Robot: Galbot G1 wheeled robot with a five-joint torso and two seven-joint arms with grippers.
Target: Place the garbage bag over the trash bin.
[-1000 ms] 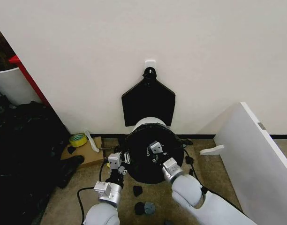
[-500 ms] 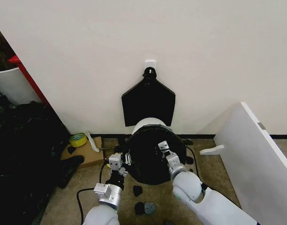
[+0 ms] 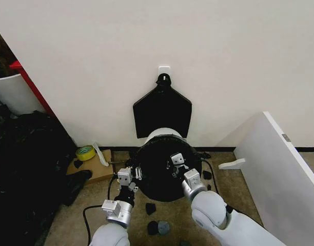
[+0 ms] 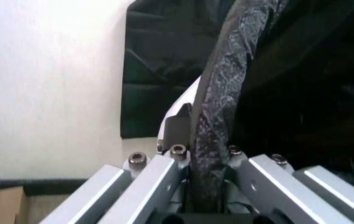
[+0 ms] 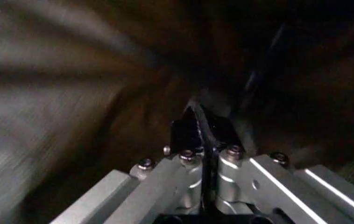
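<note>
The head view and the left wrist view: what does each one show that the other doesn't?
Head view alone: the right gripper over the lined opening, the yellow tape roll and a white board against the wall. Left wrist view alone: the bag's bunched edge clamped between the left gripper fingers, close up. Both: the garbage bag, the trash bin and the flat black bag bundle behind.

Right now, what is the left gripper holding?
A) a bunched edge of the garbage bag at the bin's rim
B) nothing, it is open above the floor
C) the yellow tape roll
A: in the left wrist view, the left gripper is shut on a crinkled strip of the garbage bag beside the trash bin.
</note>
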